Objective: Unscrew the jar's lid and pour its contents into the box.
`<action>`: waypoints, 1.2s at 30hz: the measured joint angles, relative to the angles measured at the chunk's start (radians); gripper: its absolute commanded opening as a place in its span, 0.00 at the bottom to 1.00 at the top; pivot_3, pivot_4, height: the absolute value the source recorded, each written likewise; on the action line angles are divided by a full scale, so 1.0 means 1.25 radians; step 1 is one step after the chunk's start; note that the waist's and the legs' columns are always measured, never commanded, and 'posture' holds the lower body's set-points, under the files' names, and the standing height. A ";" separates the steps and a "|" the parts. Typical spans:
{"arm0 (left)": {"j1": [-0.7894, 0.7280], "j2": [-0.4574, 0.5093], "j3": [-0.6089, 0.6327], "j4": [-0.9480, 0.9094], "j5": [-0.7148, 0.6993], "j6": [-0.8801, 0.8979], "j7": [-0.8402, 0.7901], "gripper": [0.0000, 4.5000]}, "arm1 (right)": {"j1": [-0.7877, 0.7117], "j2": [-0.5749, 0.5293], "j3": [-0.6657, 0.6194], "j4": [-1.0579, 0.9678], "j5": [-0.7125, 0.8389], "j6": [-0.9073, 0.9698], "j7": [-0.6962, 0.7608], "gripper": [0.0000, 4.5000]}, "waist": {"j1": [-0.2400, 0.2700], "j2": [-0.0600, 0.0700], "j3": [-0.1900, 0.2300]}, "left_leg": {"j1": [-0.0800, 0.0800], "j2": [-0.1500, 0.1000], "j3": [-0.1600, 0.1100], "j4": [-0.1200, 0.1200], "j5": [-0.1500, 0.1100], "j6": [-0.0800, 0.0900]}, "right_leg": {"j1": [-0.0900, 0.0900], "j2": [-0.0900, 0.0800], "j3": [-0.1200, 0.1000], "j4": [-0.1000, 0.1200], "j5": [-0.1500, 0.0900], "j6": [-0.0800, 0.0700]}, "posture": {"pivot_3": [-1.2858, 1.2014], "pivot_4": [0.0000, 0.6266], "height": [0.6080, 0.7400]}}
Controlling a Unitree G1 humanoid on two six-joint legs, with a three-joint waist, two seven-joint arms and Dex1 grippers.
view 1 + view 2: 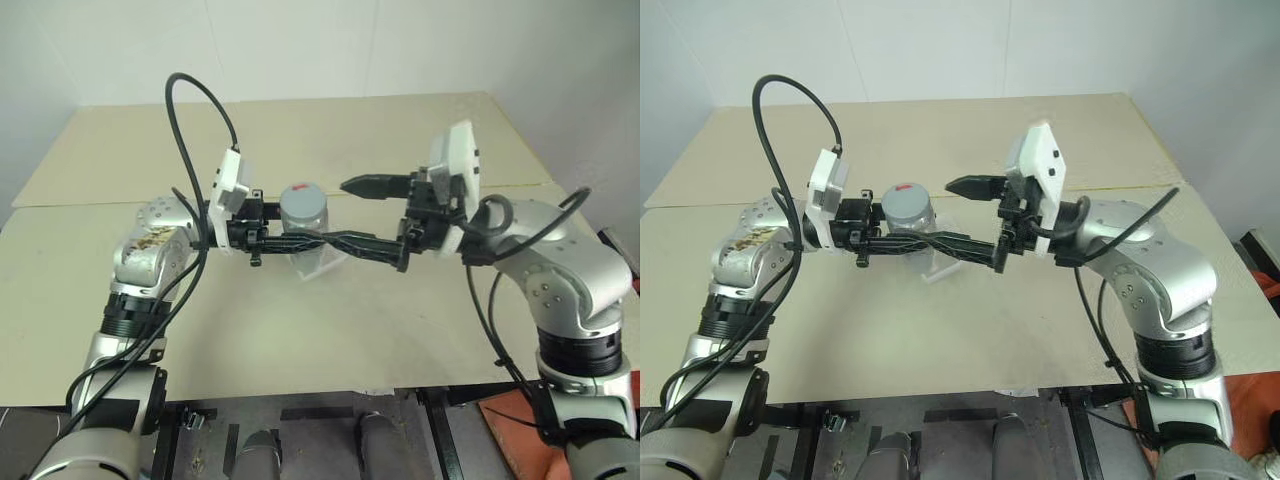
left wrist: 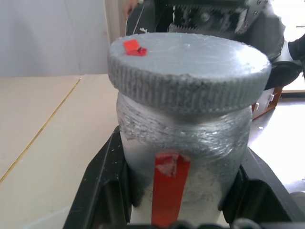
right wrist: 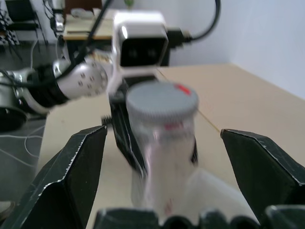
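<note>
My left gripper [image 1: 300, 232] is shut on the jar [image 2: 190, 157], a silvery-grey cylinder with a red strip down its whitish side, held upright above the table. The ridged grey lid [image 2: 188, 62] sits on the jar and carries a small red mark. My right gripper [image 1: 350, 213] is open and points at the jar from the right. Its fingertips [image 3: 102, 131] stand wide on either side of the lid [image 3: 161, 100], apart from it. The box [image 1: 318, 265], a small clear plastic tray, lies on the table right under the jar. The contents are hidden inside the jar.
A beige table [image 1: 300, 340] spreads on all sides of the box, with a seam running across it behind the arms. White walls close the back and sides. An orange-red object [image 1: 520, 430] lies on the floor past the table's front right edge.
</note>
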 measured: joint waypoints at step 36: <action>-0.004 0.010 -0.005 0.017 0.002 -0.014 0.006 0.43 | -0.086 0.041 0.078 0.091 -0.098 -0.014 -0.020 0.99 | -0.001 0.000 0.000 | 0.000 0.000 0.000 0.000 0.000 0.000 | 0.000 0.000 0.000 0.000 0.000 0.000 | 0.52 0.24 1.00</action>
